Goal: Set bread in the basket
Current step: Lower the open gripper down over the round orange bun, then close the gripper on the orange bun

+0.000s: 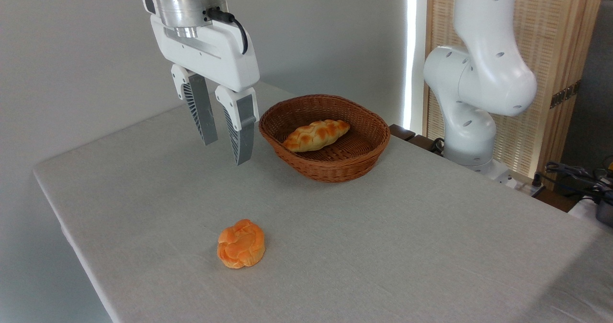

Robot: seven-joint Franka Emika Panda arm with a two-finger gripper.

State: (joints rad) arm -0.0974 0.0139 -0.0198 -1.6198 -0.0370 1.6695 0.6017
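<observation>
A pale grey cloth covers the table point(383, 246), which stands against a plain light wall, with a slatted wooden screen point(550, 98) at upper right. The bread point(241, 243), a round orange knotted bun with no clear long axis, lies on the cloth at lower centre, well apart from the basket point(325, 136). A braided loaf point(316, 135) lies in the basket (running lower left to upper right). The gripper point(225, 153) hangs at upper left, fingers parted and empty. No writing shows.

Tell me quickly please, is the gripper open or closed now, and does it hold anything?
Gripper: open and empty, hanging above the table beside the basket.
</observation>
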